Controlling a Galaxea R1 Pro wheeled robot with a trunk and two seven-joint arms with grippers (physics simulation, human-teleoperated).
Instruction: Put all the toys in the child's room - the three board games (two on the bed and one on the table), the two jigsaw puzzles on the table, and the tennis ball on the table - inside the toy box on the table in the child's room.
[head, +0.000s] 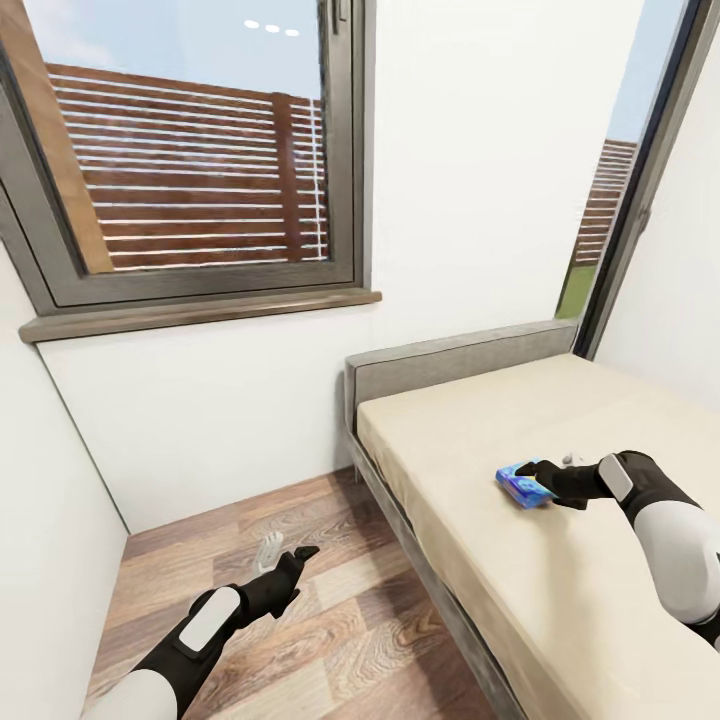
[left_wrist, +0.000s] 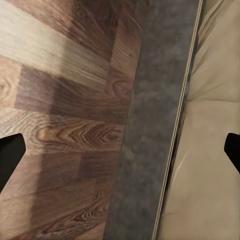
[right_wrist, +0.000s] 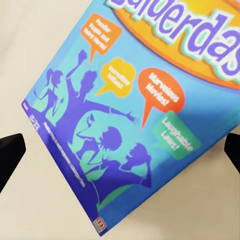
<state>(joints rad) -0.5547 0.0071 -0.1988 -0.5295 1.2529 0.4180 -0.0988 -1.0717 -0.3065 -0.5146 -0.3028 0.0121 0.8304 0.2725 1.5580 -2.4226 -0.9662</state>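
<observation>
On the bed (head: 560, 600), the right end effector (head: 535, 480) spreads wide around the blue board game (head: 522, 486); the left end effector (head: 285, 556) hangs open over the floor (head: 330, 620).

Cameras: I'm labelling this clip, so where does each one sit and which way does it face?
Head: on the head, looking down at the bed, floor and window; both arms show.
Left wrist: near the left gripper, facing floor and bed edge; dark fingertips show.
Right wrist: near the right gripper, facing the blue game; fingertips show.
Shared: head and right wrist both show the game.
</observation>
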